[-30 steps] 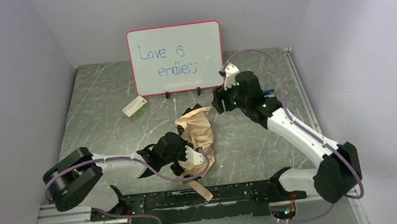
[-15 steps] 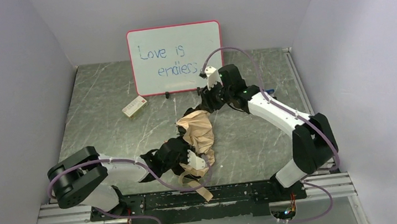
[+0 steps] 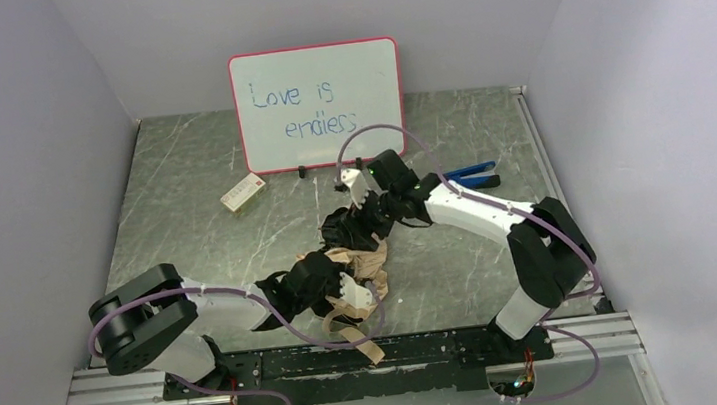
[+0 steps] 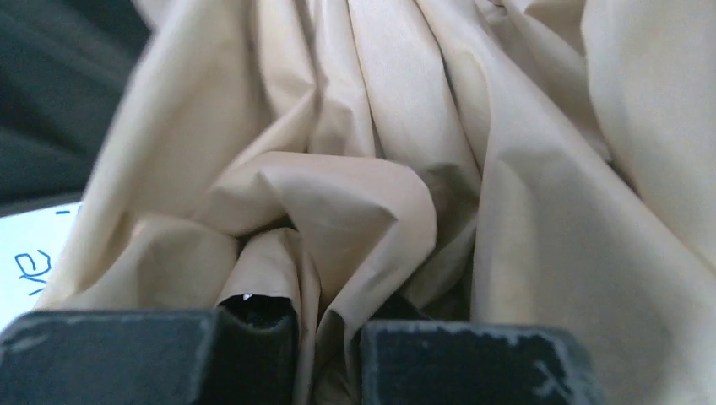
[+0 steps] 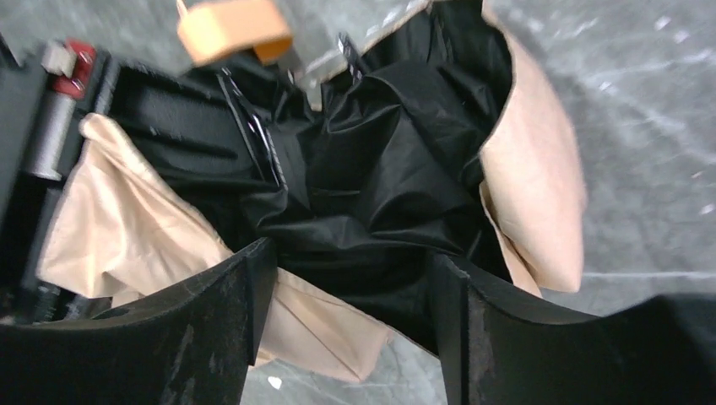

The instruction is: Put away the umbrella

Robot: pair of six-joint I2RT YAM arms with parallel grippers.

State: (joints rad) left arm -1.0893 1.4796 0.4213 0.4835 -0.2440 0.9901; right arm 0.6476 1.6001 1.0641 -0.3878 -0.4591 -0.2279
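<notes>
We see our right gripper (image 3: 354,219) has come down from beside the whiteboard (image 3: 317,106), where it hung a second ago, onto the far end of the umbrella (image 3: 361,261). In the right wrist view its fingers (image 5: 177,337) are spread wide, straddling the black lining with the pale orange handle (image 5: 233,29) beyond them. The umbrella lies crumpled at the near middle of the table (image 3: 184,211), bunched shorter than before, its far end now showing black. Our left gripper (image 4: 329,342) stays at the near end, its fingers (image 4: 110,359) pinched close on a fold of tan fabric. The blue-black clip tool (image 3: 473,172), earlier hidden behind the right arm, now shows; the white-red box (image 3: 243,191) has not moved
</notes>
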